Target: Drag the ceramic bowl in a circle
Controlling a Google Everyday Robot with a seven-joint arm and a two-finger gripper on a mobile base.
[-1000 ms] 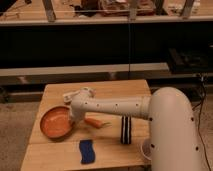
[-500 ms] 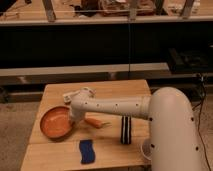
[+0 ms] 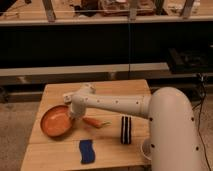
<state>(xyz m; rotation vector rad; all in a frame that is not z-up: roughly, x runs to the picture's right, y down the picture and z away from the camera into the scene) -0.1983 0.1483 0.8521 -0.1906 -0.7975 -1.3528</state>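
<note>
On the wooden table (image 3: pixel 112 90), toward its 9 o'clock side, sits the ceramic bowl (image 3: pixel 54 123), upright. Your gripper (image 3: pixel 74 114) is down at the bowl's 3 o'clock rim; whether it grips, you cannot tell. Carrot (image 3: pixel 95 122) lies just beyond at 3 o'clock. Blue cloth (image 3: pixel 87 151) at the bowl's 5 o'clock, apart.

Dim workroom around a pale wooden tabletop (image 3: pixel 115 89)

Beyond the tabletop's left edge we see speckled grey floor (image 3: pixel 15 125). Past its far edge runs a long pale ledge (image 3: pixel 60 71), with dark shelving (image 3: pixel 75 45) above it, then a warmly lit upper shelf (image 3: pixel 100 20) with metal posts (image 3: pixel 48 10). A dark cable (image 3: pixel 202 100) hangs beside the far right corner. The jaws sit near the left edge.
</note>
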